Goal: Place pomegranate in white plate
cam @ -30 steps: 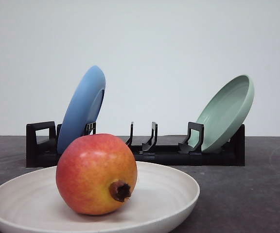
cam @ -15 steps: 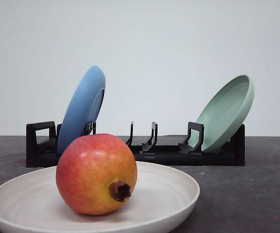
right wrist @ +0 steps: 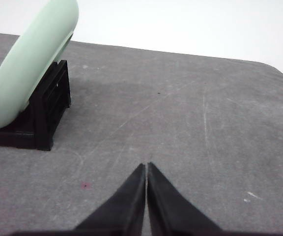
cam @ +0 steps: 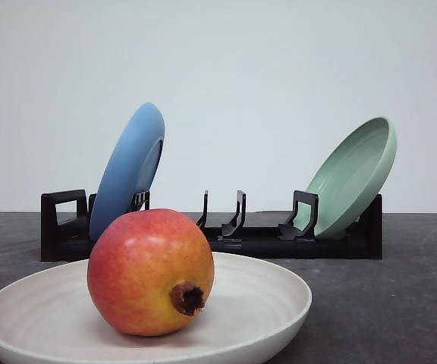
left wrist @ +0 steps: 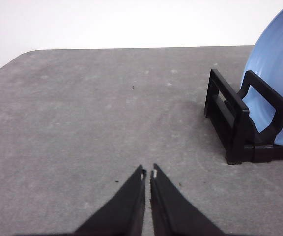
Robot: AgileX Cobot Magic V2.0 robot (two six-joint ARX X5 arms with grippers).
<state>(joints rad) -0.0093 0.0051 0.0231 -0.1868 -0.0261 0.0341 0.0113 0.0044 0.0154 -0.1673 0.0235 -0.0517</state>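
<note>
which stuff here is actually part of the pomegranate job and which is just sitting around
Part of the job:
- pomegranate, already resting in the white plate
- white plate, at the front of the table

Just sitting around:
- blue plate, standing in the rack's left end
- pale green plate, leaning at the rack's right end
- black dish rack
- left gripper and right gripper, both shut, holding nothing

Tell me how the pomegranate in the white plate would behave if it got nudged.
The pomegranate is round and smooth, so it would probably roll rather than slide. The white plate's raised rim would likely stop a gentle roll. Its glossy skin may be somewhat slippery, and it looks solid, probably heavy for its size.
</note>
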